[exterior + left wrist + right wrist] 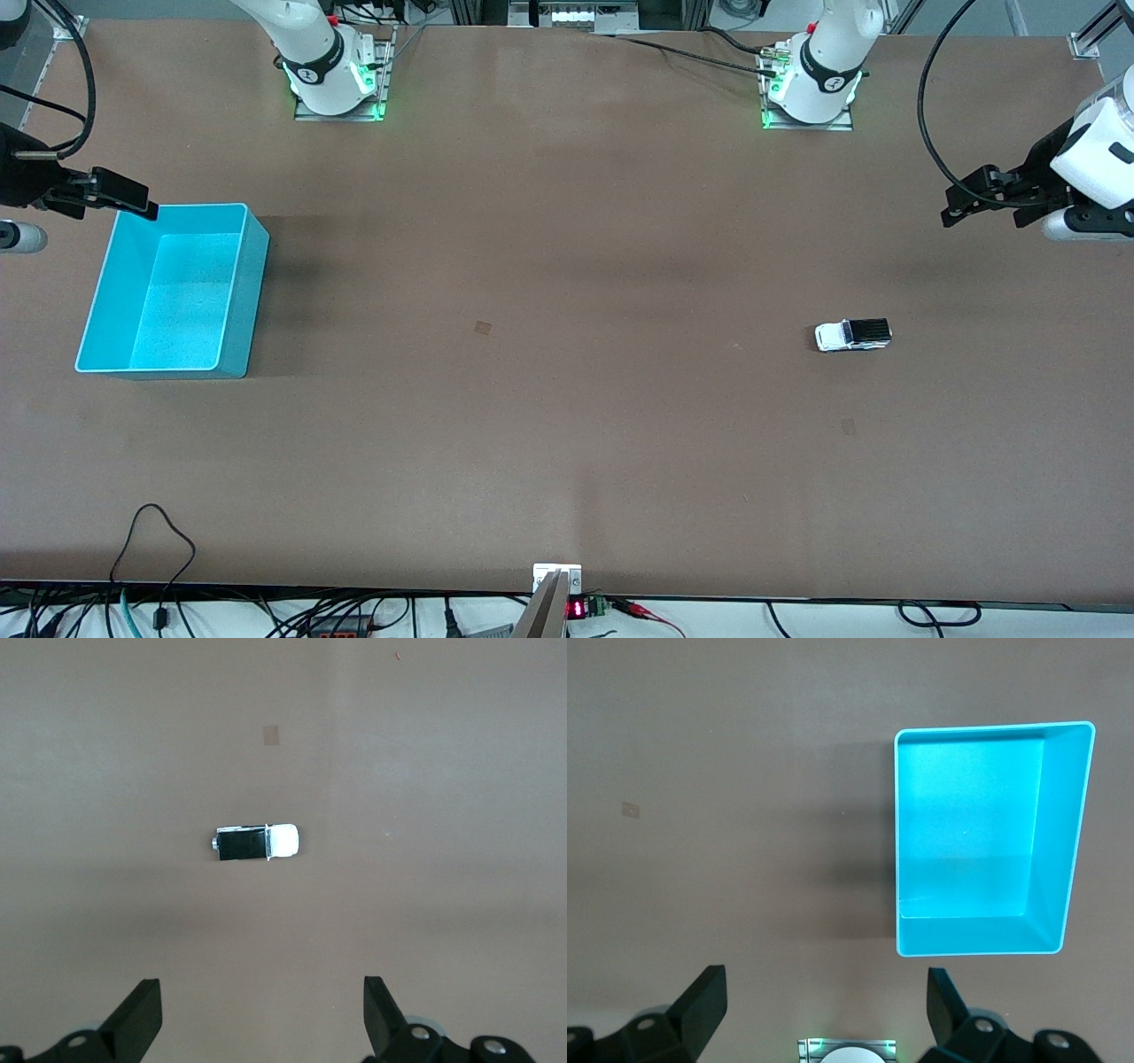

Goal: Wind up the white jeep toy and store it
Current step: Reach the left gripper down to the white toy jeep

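Note:
The white jeep toy point(852, 335), small and boxy with a black roof panel, stands on the brown table toward the left arm's end. It also shows in the left wrist view point(257, 842). My left gripper point(961, 206) hangs open and empty above the table's edge at that end, well away from the jeep; its own view shows it point(263, 1014) spread wide. The turquoise bin point(232, 292) sits empty toward the right arm's end and shows in the right wrist view point(1067, 842). My right gripper point(133, 199) is open and empty above the bin's rim point(826, 1010).
Two small pale tape marks lie on the table, one near the middle point(483, 328) and one nearer the front camera than the jeep point(848, 426). Cables hang along the table's front edge point(159, 549). The arm bases point(332, 75) stand along the back.

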Tool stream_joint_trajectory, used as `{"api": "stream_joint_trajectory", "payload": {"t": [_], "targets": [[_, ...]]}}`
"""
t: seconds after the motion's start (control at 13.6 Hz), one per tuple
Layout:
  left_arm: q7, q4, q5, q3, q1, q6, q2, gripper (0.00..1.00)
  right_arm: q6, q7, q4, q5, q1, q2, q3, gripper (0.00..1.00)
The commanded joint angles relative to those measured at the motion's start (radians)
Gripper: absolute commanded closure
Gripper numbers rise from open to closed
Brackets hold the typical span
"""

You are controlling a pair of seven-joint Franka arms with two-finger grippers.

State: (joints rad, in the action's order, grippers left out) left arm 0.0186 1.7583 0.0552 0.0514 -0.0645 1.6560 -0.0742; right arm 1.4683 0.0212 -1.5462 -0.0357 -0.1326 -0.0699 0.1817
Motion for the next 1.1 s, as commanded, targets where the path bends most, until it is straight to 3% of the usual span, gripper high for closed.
{"api": "stream_joint_trajectory", "payload": {"t": [0.0, 0.44, 1.03], "targets": [[-0.005, 0.001, -0.008, 0.010, -0.012, -0.019, -0.019, 0.00, -0.002, -0.001, -0.003, -0.003, 0.002, 0.007, -0.001, 0.00], [-0.006, 0.013, -0.008, 0.012, -0.009, -0.019, 0.016, 0.00, 0.000, -0.007, -0.003, -0.003, 0.002, 0.007, -0.001, 0.00], [-0.075, 0.016, -0.052, 0.050, 0.040, 0.002, 0.243, 0.00, -0.005, 0.002, -0.003, -0.004, 0.005, 0.007, -0.001, 0.00]]}}
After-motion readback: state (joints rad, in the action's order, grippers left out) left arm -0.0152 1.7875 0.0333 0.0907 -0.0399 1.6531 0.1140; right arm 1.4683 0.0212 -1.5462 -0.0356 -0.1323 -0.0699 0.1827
